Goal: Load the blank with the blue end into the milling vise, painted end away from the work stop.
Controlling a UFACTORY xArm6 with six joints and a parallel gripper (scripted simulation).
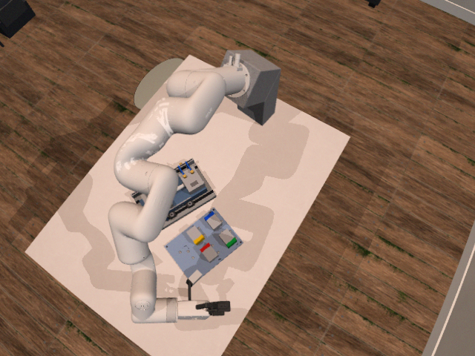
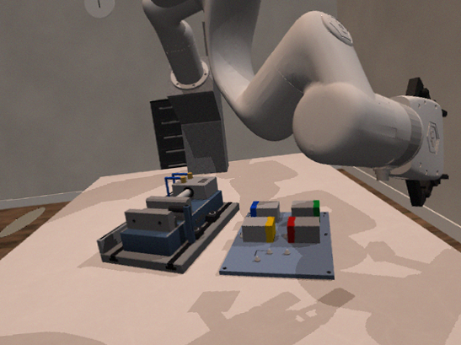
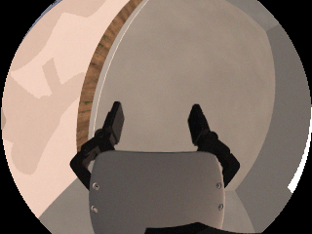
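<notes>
The blank with the blue end (image 1: 214, 222) (image 2: 268, 210) lies on the infeed plate (image 1: 184, 264) (image 2: 309, 262), at its far end in the exterior view. The vise (image 1: 190, 203) (image 2: 154, 259) stands beside the plate. Its fixed jaw (image 2: 149, 220) and the work stop (image 2: 179, 207) show in the exterior view; the arm hides the fixed jaw in the top view. No blank shows between the jaws, but the low bars are hidden. My gripper (image 1: 229, 307) (image 3: 156, 110) is open and empty, pointing sideways, high above the table and well away from the blanks.
Blanks with yellow (image 1: 194, 233) (image 2: 256, 229), red (image 1: 209, 253) (image 2: 306, 229) and green (image 1: 226, 236) (image 2: 304, 207) ends lie on the plate near the blue one. Small pegs (image 2: 269, 251) stand on the plate. Blue hoses (image 2: 166, 186) rise at the vise's far end. My arm reaches over the vise.
</notes>
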